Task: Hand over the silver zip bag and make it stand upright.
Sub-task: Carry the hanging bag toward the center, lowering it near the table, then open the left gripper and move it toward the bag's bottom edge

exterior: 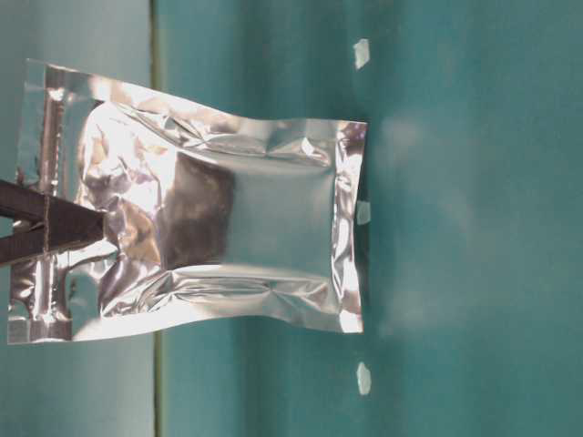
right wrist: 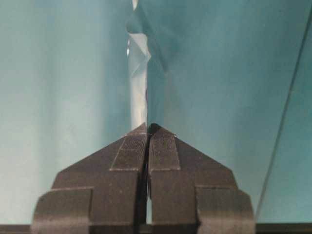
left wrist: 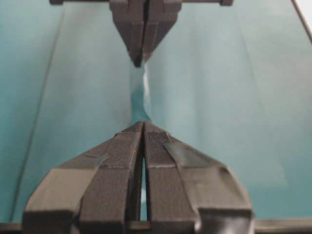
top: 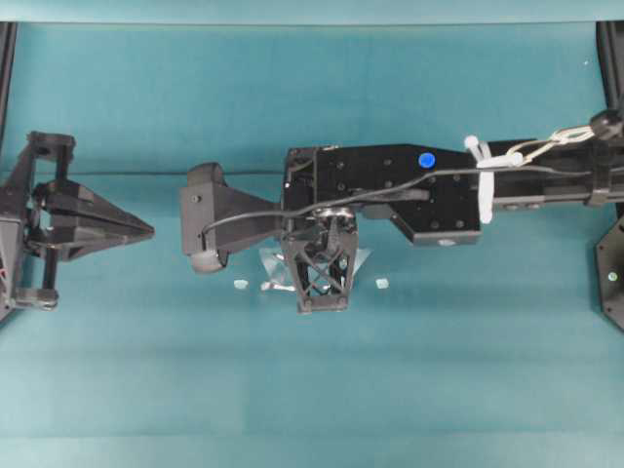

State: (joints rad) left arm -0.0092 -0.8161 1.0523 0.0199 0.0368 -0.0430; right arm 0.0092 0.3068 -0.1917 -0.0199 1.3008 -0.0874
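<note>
1. Silver zip bag (exterior: 209, 200) hangs pinched by its zip end in the right pincer (right wrist: 147, 127), its bottom edge on the teal surface (top: 312, 390).
2. Left pincer (top: 146, 231) waits clenched and empty, well apart; release remains.

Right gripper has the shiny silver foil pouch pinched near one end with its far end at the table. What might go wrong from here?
1. The right gripper pinches only the zip-end edge of the crinkled silver foil zip bag; the thin foil could slip or fold.
2. Its bottom edge looks narrow, so it may topple once released.
3. Small white scraps lie near where it meets the teal table and could unsettle it.
</note>
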